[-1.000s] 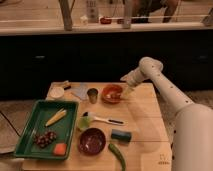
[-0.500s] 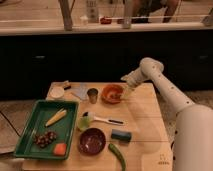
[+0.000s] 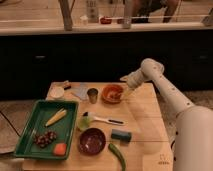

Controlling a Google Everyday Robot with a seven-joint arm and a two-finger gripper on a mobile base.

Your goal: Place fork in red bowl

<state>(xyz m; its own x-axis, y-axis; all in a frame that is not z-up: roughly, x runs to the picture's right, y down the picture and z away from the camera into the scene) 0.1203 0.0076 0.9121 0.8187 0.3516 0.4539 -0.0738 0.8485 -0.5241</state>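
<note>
The orange-red bowl (image 3: 112, 93) sits at the back middle of the wooden table (image 3: 145, 125). My gripper (image 3: 127, 89) hangs at the bowl's right rim, just above it, on the white arm (image 3: 165, 92) that reaches in from the right. I cannot pick out the fork; something small and dark lies inside the bowl, but I cannot tell what it is. The gripper is open and holds nothing.
A metal cup (image 3: 92, 95) stands left of the red bowl. A maroon bowl (image 3: 92, 141), a dark block (image 3: 121, 135), a green vegetable (image 3: 117, 155) and a white-handled utensil (image 3: 102, 119) lie in front. A green tray (image 3: 30, 125) with food is at the left.
</note>
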